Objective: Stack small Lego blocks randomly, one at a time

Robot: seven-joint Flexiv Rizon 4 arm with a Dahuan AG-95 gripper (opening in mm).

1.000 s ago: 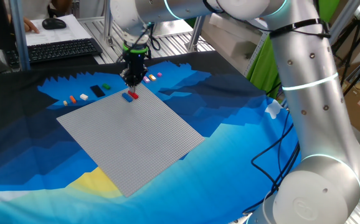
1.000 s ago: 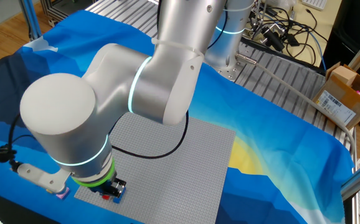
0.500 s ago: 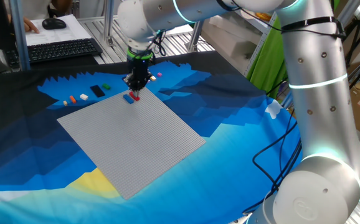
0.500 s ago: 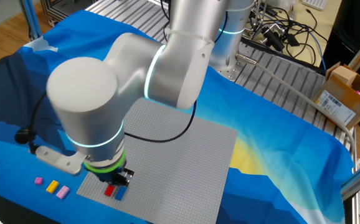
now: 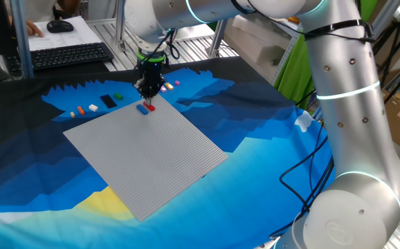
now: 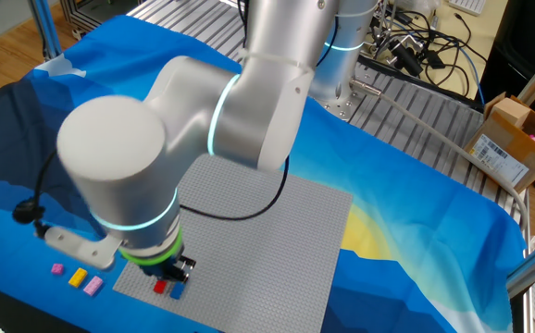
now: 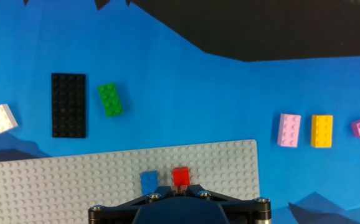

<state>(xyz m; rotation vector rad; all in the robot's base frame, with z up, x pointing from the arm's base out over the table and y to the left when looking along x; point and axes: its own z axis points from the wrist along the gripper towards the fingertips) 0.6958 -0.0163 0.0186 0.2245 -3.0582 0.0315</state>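
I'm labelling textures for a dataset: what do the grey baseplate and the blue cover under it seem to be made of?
The grey baseplate looks like rigid moulded plastic with a matte finish: even rows of studs, straight edges. The blue cover looks like printed fabric, judging by its soft wrinkles and colour gradients, though a thin vinyl sheet can't be ruled out.

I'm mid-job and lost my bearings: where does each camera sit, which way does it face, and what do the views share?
One fixed view: beside the arm's base, facing the desk; arm and gripper over the grey baseplate.
Other fixed view: high opposite, facing the base; the arm's bulk fills it.
Hand view: on the hand, looking down; only gripper housing shows.
Shared: red block beside blue block near the baseplate's edge.
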